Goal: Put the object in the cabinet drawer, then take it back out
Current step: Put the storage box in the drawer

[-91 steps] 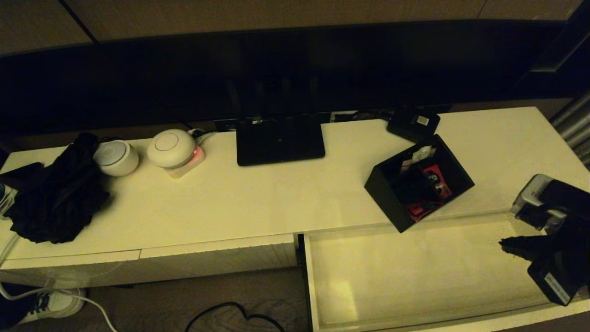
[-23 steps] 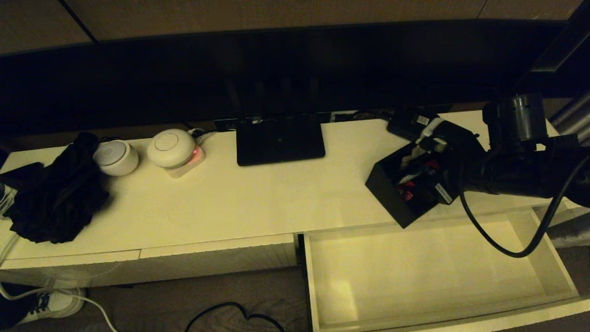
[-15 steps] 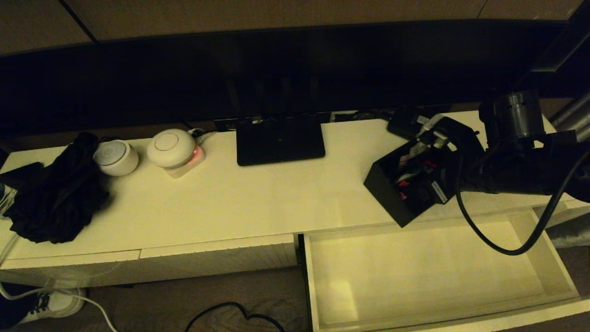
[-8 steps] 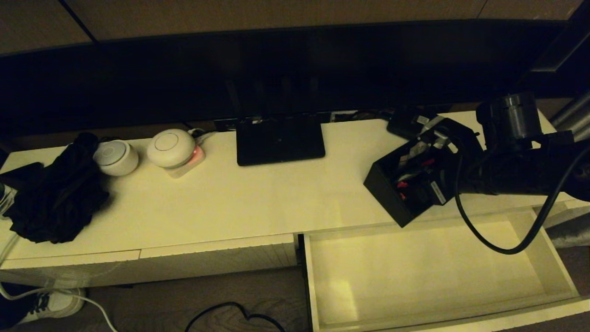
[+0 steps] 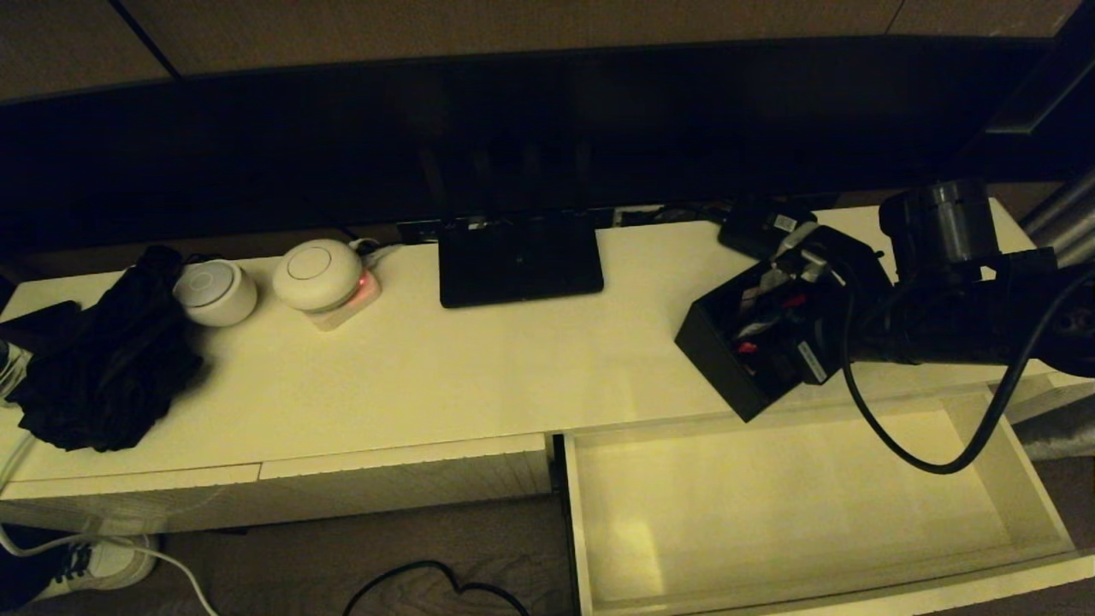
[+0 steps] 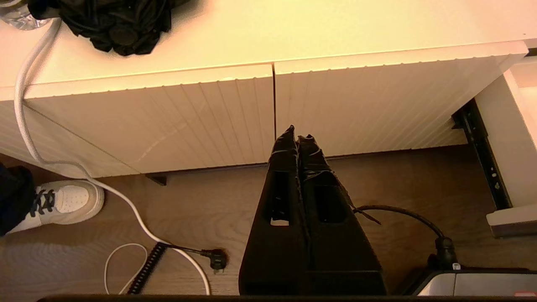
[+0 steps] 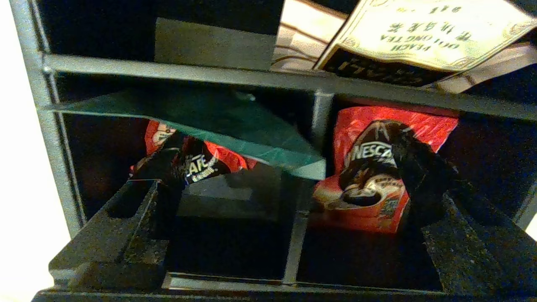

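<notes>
The black divided box [image 5: 714, 359] stands at an angle on the cabinet top, just behind the open drawer [image 5: 796, 496]. My right gripper [image 5: 783, 329] reaches into the box from the right. In the right wrist view this gripper [image 7: 289, 167] is open, its fingers [image 7: 138, 205] spread into two compartments on either side of an inner divider [image 7: 300, 235]. Red packets [image 7: 377, 167] and a white tea packet [image 7: 423, 37] lie inside. The drawer's pale inside holds nothing. My left gripper [image 6: 297, 137] hangs shut below the closed left drawer fronts [image 6: 168, 113].
A black router [image 5: 520, 257] and a small black device with a white label [image 5: 766, 224] sit at the back. Two white round devices [image 5: 318, 275] and a black cloth [image 5: 103, 368] lie at the left. Cables [image 6: 126, 201] run over the floor.
My right arm has moved over from the drawer's right end and reached into the box. Over the last second it has only shifted slightly; the box has barely moved.
</notes>
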